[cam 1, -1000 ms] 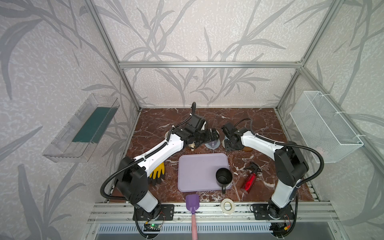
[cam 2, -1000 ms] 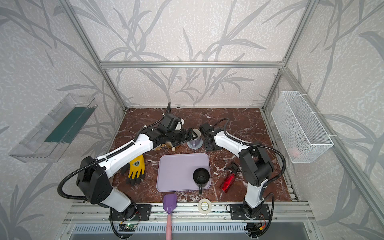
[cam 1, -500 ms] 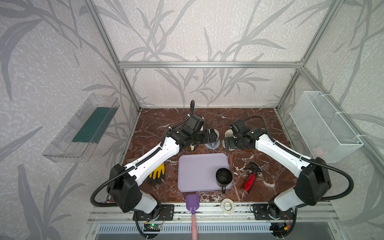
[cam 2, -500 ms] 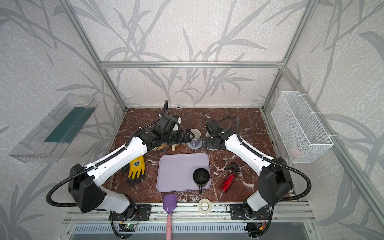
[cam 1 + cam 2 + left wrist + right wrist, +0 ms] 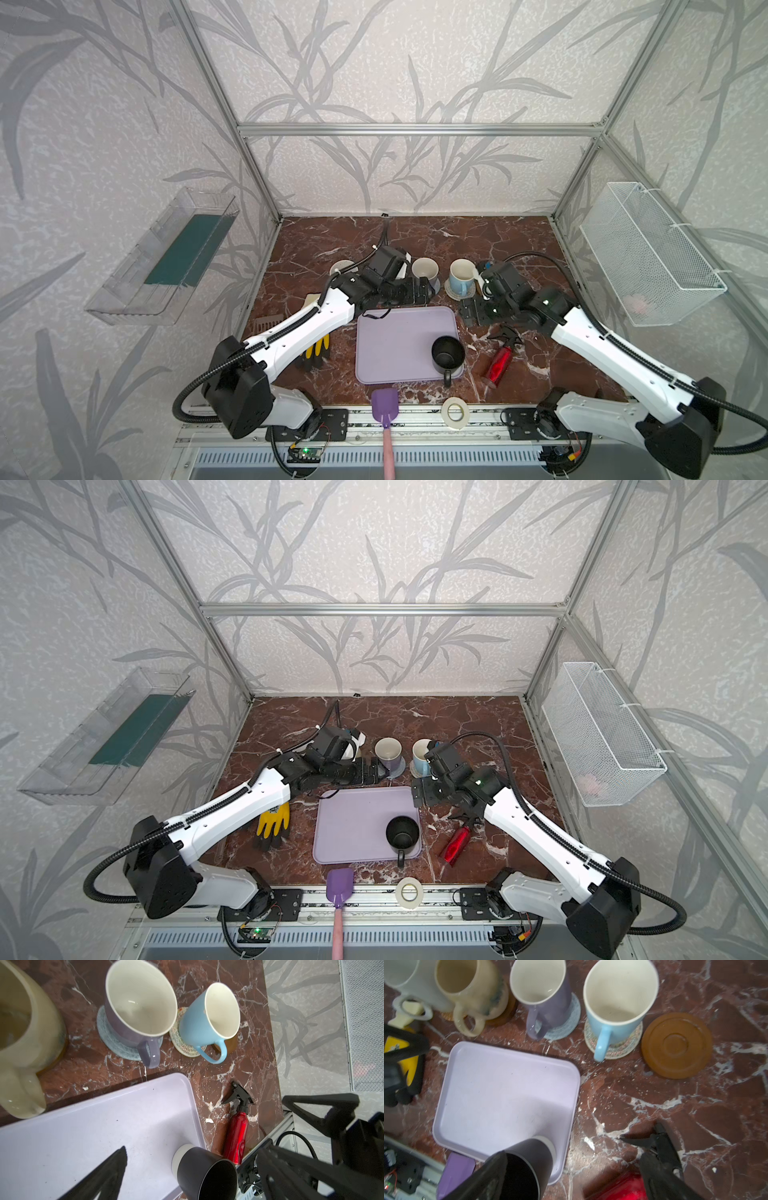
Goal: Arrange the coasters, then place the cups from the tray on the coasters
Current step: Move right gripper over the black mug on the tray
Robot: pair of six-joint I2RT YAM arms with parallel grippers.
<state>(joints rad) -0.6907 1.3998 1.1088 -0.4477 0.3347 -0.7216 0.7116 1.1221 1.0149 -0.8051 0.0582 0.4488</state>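
One black mug (image 5: pixel 448 354) stands on the tray (image 5: pixel 395 345) beside its right rim.

Right tool (image 5: pixel 473 313) now wide open, back from the light blue cup (image 5: pixel 461 276) on its beige coaster (image 5: pixel 451 291).

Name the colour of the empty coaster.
The empty coaster is amber-brown, clearest in the right wrist view.

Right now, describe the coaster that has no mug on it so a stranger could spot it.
Behind the lilac tray stands a row of mugs. Past the light blue mug at its end lies a smooth brown coaster, the only bare one.
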